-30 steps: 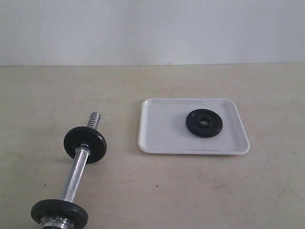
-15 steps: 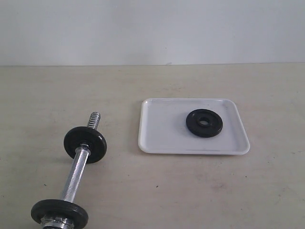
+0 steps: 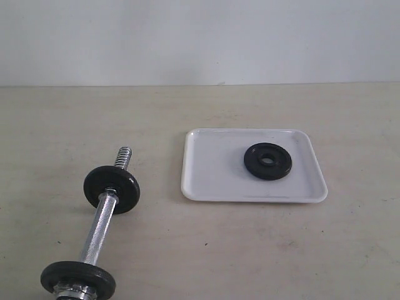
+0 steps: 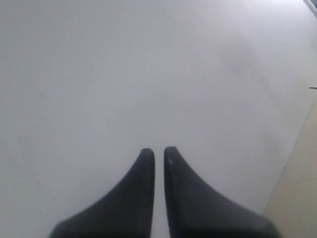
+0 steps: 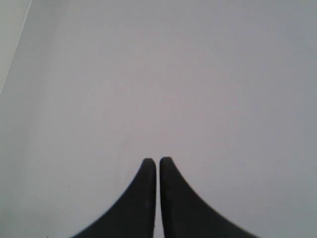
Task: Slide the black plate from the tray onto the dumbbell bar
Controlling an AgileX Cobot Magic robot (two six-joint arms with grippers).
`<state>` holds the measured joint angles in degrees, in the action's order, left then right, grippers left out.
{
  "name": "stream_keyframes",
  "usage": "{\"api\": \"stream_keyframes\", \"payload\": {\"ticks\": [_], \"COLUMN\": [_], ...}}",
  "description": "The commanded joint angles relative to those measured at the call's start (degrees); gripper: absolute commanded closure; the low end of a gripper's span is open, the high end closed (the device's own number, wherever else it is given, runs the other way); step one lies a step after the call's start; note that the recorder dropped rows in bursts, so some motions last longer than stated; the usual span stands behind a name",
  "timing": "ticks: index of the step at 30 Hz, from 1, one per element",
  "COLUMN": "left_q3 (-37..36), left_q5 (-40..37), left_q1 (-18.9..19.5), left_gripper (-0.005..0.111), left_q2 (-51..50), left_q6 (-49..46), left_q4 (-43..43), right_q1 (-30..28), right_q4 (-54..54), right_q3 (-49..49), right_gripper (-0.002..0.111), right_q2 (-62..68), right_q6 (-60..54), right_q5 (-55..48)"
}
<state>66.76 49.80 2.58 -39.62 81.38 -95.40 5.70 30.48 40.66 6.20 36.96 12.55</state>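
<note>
The black plate lies flat in the white tray, right of the tray's middle. The dumbbell bar lies on the table at the lower left, its threaded end toward the back. It carries one black disc near that end and another at the frame's bottom edge. Neither arm shows in the exterior view. My left gripper is shut on nothing, facing a plain pale surface. My right gripper is likewise shut and empty before a plain pale surface.
A beige tabletop spans the exterior view, with a pale wall behind its back edge. A beige strip shows at one side of the left wrist view.
</note>
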Motion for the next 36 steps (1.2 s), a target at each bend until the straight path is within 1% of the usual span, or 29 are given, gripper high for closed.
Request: {"api": "stream_keyframes", "payload": {"ticks": [1, 3, 5, 6, 8, 9, 11, 13, 14, 17, 18, 21, 23, 26, 27, 31, 33, 35, 36], "left_q3": [0.27, 0.27, 0.27, 0.27, 0.03, -0.33, -0.73, -0.87, -0.87, -1.16, -1.53, -2.91, -4.08, -6.04, -6.44, -6.62, -6.65, -7.25, -8.13], "left_q5": [0.1, 0.1, 0.1, -0.37, -2.55, -4.33, -5.5, -4.18, -3.09, -2.95, -3.65, -6.86, -10.54, -19.62, -23.92, -37.79, -43.98, -47.03, -46.89], "left_q1": [0.18, 0.18, 0.18, 0.18, 0.28, 0.41, 0.81, 1.23, 1.52, 1.65, 1.65, 1.65, 1.65, 1.65, 1.53, 1.41, 1.41, 1.41, 1.41], "left_gripper": [0.102, 0.102, 0.102, 0.102, 0.102, 0.102, 0.102, 0.102, 0.102, 0.102, 0.102, 0.102, 0.102, 0.102, 0.102, 0.102, 0.102, 0.102, 0.102], "left_q2": [-0.05, -0.09, -0.09, -0.09, -0.19, -0.64, -1.65, -3.13, -4.21, -7.71, -9.08, -13.43, -15.76, -18.35, -18.96, -19.59, -19.59, -19.59, -19.59], "left_q6": [-0.01, 0.75, 4.1, 5.67, 12.44, 15.82, 20.7, 21.45, 21.7, 23.74, 23.74, 22.87, 22.68, 18.24, 16.98, 11.52, 11.49, 11.49, 11.49], "left_q4": [0.41, -0.2, -1.71, -3.17, -4.54, -4.54, -4.54, -4.54, -4.54, -4.54, -4.54, -4.54, -4.54, -4.54, -4.54, -4.54, -4.54, -4.54, -4.54], "right_q1": [-0.03, -0.03, -0.03, -0.03, 0.07, 0.07, 0.07, 0.07, 0.07, 0.07, 0.07, 0.07, 0.07, 0.07, 0.07, 0.07, 0.07, 0.07, 0.07], "right_q4": [-0.17, 0.98, 1.68, 1.68, 1.68, 0.62, -2.59, -10.87, -16.24, -31.64, -36.01, -46.92, -51.42, -57.28, -58.56, -61.18, -61.42, -61.51, -61.51], "right_q3": [0.84, 0.84, 0.92, 0.92, 0.92, 0.92, 0.97, 1.75, 2.4, 4.8, 5.5, 6.4, 6.4, 6.4, 6.4, 6.4, 6.4, 6.4, 6.4], "right_gripper": [0.107, 0.107, 0.107, 0.107, 0.107, 0.107, 0.107, 0.107, 0.107, 0.107, 0.107, 0.107, 0.107, 0.107, 0.107, 0.107, 0.107, 0.107, 0.107], "right_q2": [1.32, 1.4, 1.4, 1.56, 2.3, 3.12, 4.82, 7.61, 9.37, 15.39, 17.72, 23.21, 25.93, 28.06, 28.4, 28.84, 28.84, 28.84, 28.84], "right_q6": [2.1, 2.1, 1.89, 1.61, 0.37, -1.98, -7.21, -15.5, -21.12, -37.73, -41.59, -48.05, -50.47, -54.74, -56.28, -60.56, -61.06, -62.08, -62.67], "right_q5": [-1.31, -5.49, -10.48, -14.56, -20.72, -23.84, -29.11, -33.57, -36.44, -44.7, -47.11, -50.76, -50.94, -50.84, -50.52, -48.6, -47.27, -46.24, -46.0]}}
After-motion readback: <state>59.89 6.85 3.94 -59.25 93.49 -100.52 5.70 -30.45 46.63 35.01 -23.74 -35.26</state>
